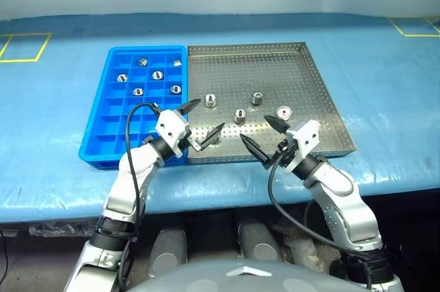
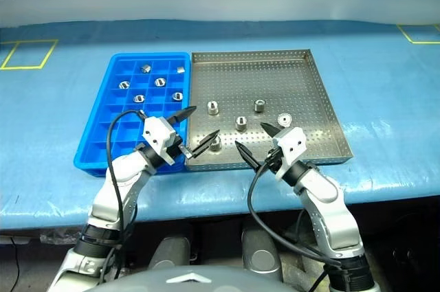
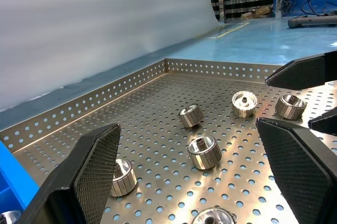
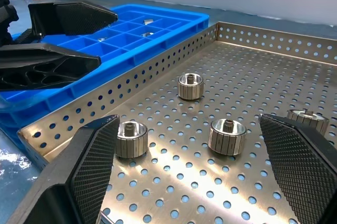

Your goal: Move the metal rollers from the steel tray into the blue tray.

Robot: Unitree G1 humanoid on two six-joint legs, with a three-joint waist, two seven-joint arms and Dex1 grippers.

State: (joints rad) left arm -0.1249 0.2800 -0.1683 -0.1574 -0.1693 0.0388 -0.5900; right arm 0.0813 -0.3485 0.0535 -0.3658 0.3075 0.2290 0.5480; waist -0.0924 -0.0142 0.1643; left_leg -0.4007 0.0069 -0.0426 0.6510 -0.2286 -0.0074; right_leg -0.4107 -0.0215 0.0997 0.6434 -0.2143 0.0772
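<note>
Currently no readable labels or writing. Both grippers, left [image 1: 204, 116] & right [image 1: 258, 136], hover w/ jaws spread wide, empty, over steel tray [image 1: 323, 93] near edge. Five metal rollers [image 1: 239, 116] in it; six in blue tray [image 1: 103, 134] alongside, on blue desk [image 1: 392, 99].

Both grippers' jaws apart, empty, still
</note>
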